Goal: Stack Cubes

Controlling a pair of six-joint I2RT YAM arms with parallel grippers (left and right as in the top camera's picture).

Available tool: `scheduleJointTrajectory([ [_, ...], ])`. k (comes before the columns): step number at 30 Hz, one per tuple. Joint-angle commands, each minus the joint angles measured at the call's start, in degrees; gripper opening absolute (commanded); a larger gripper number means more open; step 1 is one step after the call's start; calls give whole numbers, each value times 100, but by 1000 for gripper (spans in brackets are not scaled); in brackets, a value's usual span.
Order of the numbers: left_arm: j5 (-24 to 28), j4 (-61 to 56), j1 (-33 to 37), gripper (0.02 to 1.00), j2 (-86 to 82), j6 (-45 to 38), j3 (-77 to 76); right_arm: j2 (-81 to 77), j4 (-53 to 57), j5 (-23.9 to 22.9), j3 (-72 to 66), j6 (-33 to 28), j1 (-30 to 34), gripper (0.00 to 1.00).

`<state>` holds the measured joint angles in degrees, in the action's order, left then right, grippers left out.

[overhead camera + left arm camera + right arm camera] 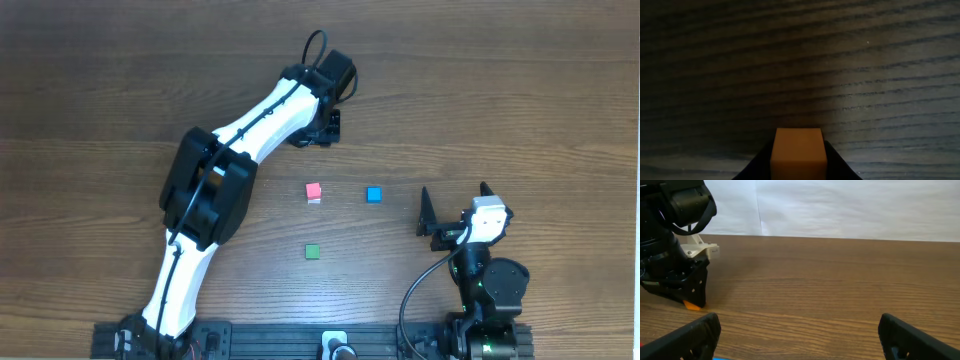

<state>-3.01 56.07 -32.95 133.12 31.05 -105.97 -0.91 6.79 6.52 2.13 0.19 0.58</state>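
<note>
Left gripper [322, 130] pinches the small orange cube [798, 150] between its fingers, low at the wooden table [520, 80]. Looks like the grasp step. Next: lift, carry to the small pink cube [313, 191] in front of it, align square. Right gripper [454, 195] spread, parked.

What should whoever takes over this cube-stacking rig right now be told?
Left gripper: shut on the orange cube, far out across the table, low over the wood.
Right gripper: open, empty, close to its base.
Pink cube, blue cube and green cube: mid-table, apart from one another.
Done: orange cube gripped.
Left: no stack yet; carry the orange cube to one of the others, then build up.
</note>
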Motion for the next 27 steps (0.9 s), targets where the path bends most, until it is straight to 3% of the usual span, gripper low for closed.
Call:
scheduleJointTrajectory([
  [1, 59, -11, 61, 196, 76, -17, -61, 57, -22, -39, -55, -7, -42, 991],
  [11, 57, 428, -116, 128, -769, 420, -61, 57, -22, -39, -55, -4, -42, 991],
  [21, -245, 1635, -885, 108, -2039, 1534, -2, 57, -22, -39, -55, -4, -42, 993],
  [27, -411, 1537, -1340, 110, -2267, 2116, 564, 57, -22, -39, -55, -4, -42, 991],
])
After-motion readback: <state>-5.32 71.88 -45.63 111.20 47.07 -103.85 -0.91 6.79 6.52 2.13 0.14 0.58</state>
